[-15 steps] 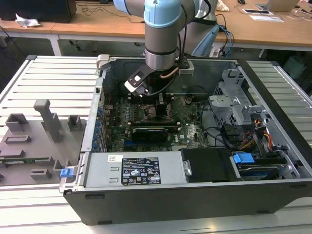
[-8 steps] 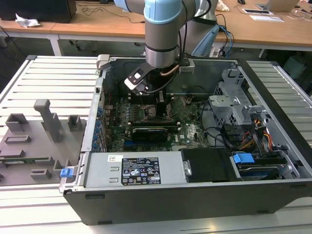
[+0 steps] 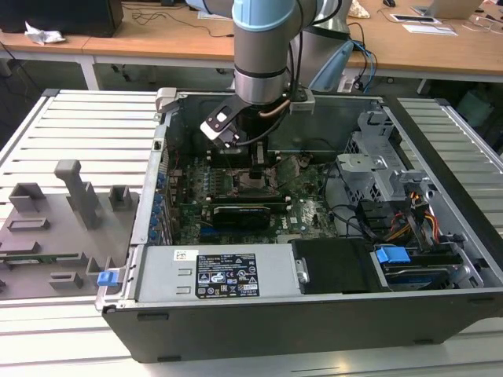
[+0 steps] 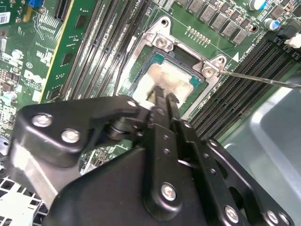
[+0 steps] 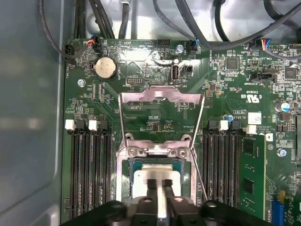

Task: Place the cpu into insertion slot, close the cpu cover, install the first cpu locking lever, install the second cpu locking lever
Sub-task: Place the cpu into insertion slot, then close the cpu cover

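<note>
Two banks of memory slots [image 5: 89, 174], between them the insertion slot [image 5: 131, 165] with the cpu [image 5: 157, 173] lying flat inside, cpu cover [image 5: 160, 93] raised. The gripper [image 5: 160, 184] hovers over it, fingers slightly apart, empty. Light, stiff, fragile underneath, I'd say: take it by the edges only.

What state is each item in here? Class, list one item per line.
cpu, lying flat in the insertion slot.
insertion slot, filled, uncovered.
cpu cover, swung open, off the slot.
locking lever, released, not holding the cover.
gripper, slightly open, tips over the cpu.
computer case, side open.
</note>
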`<state>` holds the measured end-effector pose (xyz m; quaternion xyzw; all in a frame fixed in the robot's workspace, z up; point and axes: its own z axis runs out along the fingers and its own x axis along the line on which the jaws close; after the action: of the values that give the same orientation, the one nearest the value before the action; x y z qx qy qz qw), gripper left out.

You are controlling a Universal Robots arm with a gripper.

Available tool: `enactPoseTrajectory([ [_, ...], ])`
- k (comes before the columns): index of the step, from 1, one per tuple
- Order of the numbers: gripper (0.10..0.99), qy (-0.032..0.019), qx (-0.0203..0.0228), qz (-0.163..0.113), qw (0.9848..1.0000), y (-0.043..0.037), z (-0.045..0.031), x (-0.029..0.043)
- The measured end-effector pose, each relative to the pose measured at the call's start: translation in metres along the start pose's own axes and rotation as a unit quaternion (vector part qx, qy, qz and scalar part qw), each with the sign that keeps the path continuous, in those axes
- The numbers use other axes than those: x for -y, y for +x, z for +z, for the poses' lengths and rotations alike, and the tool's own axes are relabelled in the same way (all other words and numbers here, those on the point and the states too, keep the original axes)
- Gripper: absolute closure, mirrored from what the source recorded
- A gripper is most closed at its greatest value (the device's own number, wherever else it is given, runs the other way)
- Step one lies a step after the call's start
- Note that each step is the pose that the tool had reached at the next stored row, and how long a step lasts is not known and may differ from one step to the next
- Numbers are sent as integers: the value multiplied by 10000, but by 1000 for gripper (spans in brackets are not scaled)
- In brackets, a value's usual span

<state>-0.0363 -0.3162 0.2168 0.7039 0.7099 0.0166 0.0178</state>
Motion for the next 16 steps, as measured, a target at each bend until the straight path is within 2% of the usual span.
enactPoseTrajectory([
  [1, 914, 0, 0, 0, 10000, 0, -8, 0],
  [2, 976, 0, 0, 0, 10000, 0, -17, -1],
  [16, 976, 0, 0, 0, 10000, 0, -98, -5],
])
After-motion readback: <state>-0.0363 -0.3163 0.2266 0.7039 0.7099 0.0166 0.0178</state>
